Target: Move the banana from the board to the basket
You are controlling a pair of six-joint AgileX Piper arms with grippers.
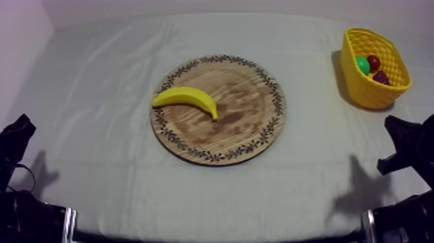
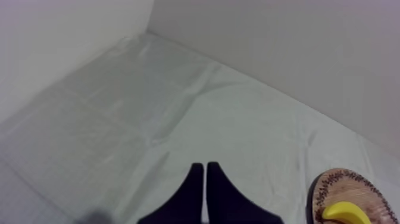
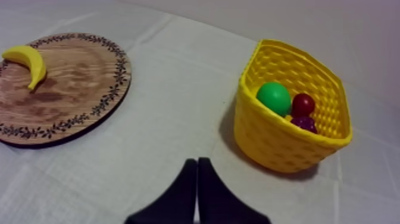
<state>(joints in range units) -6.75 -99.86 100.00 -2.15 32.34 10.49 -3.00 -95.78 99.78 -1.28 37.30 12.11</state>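
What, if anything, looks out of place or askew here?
Nothing stands out: the banana lies on the wooden board, the yellow basket stands upright, the left gripper and right gripper are shut.

No legible text, label, brand, number or sign anywhere. Rim of wooden board [image 1: 248,126]: leafy ornament, not lettering. Weave of yellow basket [image 1: 371,97]: plain, unmarked. Grey-white cloth [image 1: 97,129]: unmarked.
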